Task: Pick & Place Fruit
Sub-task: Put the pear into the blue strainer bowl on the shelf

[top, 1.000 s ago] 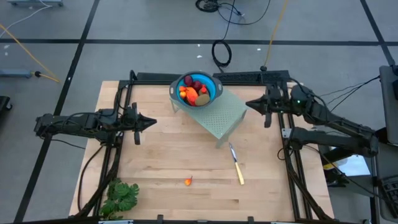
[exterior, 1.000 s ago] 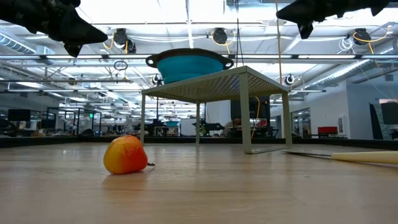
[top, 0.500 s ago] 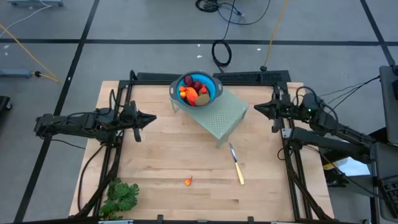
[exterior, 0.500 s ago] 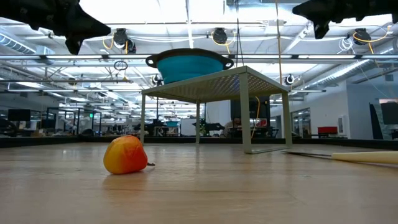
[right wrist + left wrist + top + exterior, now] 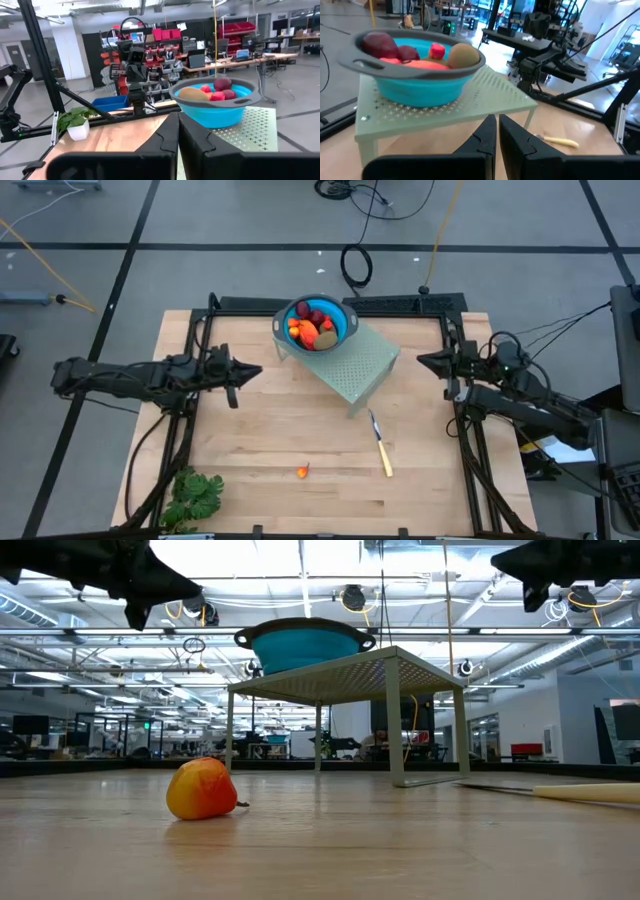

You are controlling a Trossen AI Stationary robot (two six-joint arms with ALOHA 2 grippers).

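A blue bowl (image 5: 318,322) is seen on a pale green perforated stand (image 5: 350,362) at the far middle of a wooden table (image 5: 270,430). Most of the fruit (image 5: 314,326) is heaped inside the bowl: dark red balls, an olive-brown oval and orange-red pieces. One small orange-red piece (image 5: 303,471) is left on the bare wood, well in front of the stand and nearer the table's front edge; in the low view it (image 5: 203,789) is shown resting alone on the boards.

The left gripper (image 5: 256,371) is held above the table to the left of the stand, pointed toward it, with its fingers (image 5: 487,135) pressed together on nothing. The right gripper (image 5: 421,361) is held just right of the stand, by the table's right edge, its fingers (image 5: 170,131) likewise together and empty.

A yellow-handled knife (image 5: 380,443) is laid in front of the stand, to the right of the loose piece. A leafy green bunch (image 5: 192,495) is placed at the front left corner of the table, far from the stand. No writing or brand mark can be read on the bowl, the stand or the knife.
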